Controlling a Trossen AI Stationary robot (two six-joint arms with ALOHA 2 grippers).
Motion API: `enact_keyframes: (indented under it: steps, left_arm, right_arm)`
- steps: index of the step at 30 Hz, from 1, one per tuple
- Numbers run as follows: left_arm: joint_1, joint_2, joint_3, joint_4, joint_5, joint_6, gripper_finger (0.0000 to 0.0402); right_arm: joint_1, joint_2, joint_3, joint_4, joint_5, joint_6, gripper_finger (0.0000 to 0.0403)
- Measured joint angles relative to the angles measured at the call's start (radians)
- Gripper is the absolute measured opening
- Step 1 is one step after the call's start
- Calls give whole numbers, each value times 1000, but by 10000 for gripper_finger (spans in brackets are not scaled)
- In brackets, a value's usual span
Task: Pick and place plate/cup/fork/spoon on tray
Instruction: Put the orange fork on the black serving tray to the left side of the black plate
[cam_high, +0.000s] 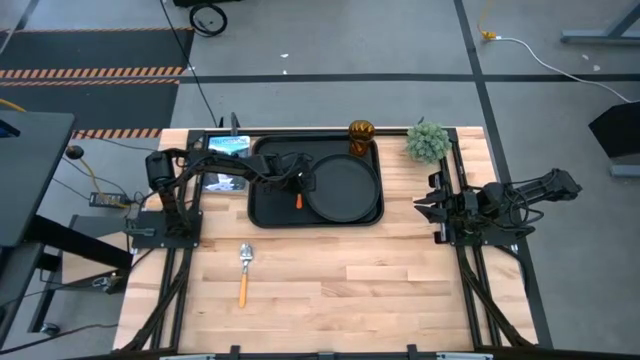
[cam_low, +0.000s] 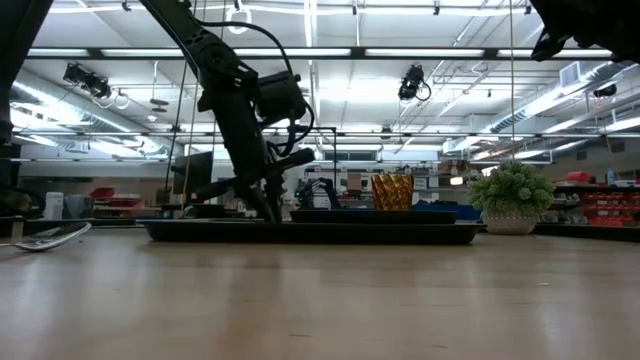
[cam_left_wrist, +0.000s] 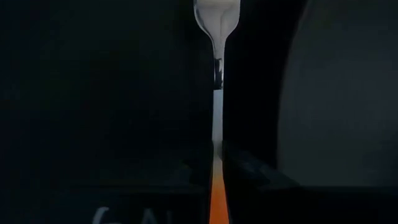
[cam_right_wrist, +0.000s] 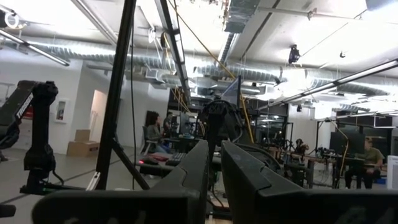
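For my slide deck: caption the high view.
Left pincer lowers the fork onto the tray beside the plate; spoon waits on the table.

The left arm reaches from its base at the counter's left edge across toward the middle, bent at the elbow, wrist angled down. Its tool (cam_high: 296, 186) sits low, just above the surface, and in the left wrist view its two dark fingers (cam_left_wrist: 239, 171) are pinched on the small fork with silver tines and a reddish-orange handle (cam_left_wrist: 217, 93). The right arm is folded back over its base at the counter's right edge, parked. Its tool (cam_high: 424, 204) points toward the middle, fingers (cam_right_wrist: 249, 180) nearly together.
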Motion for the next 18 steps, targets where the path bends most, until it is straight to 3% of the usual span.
enact_keyframes:
  steps: [6, 14, 18]
  left_arm:
    - [0, 0, 0, 0, 0, -14, 42]
    - [2, -1, 0, 0, 8, -10, 88]
    - [5, -29, 0, -1, 62, 35, 107]
  right_arm:
    - [0, 0, 0, 0, 0, 0, 50]
    - [0, 0, 0, 0, 0, 0, 50]
    - [0, 0, 0, 0, 0, 0, 50]
